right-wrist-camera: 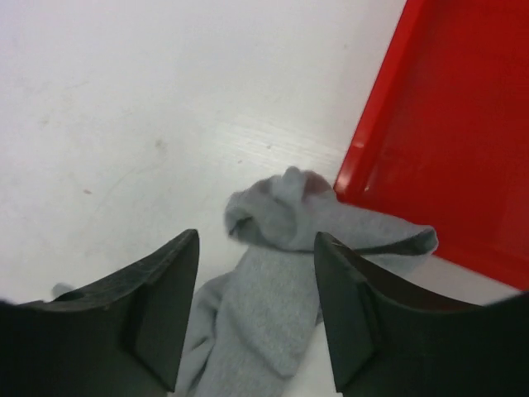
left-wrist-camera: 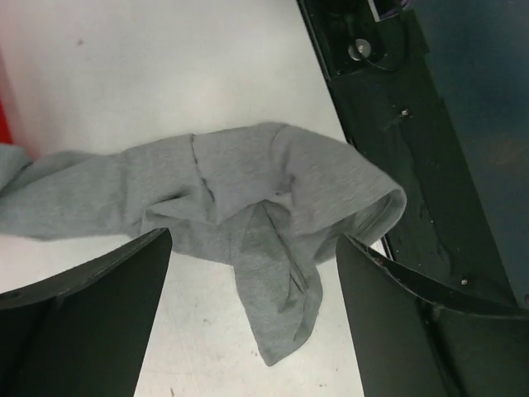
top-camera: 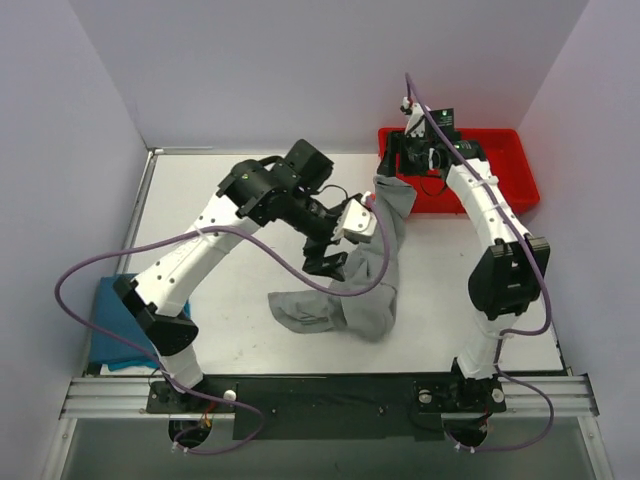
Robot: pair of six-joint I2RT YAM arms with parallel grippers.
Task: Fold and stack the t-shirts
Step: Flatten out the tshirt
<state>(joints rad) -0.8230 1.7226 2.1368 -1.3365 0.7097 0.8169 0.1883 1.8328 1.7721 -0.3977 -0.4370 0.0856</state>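
Though open and empty, left claw (left-wrist-camera: 252,240) and right claw (right-wrist-camera: 256,238) well above crumpled grey t-shirt (top-camera: 365,298).

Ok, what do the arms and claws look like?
Both alike: the left arm and right arm have white links with black joints, a purple cable looping along each. The left claw and right claw are each two broad matte-black wedges.

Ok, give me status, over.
Left tool, right tool open, empty. Grey t-shirt crumpled mid-table, one end beside red tray. Teal t-shirt at left edge. No obstruction.
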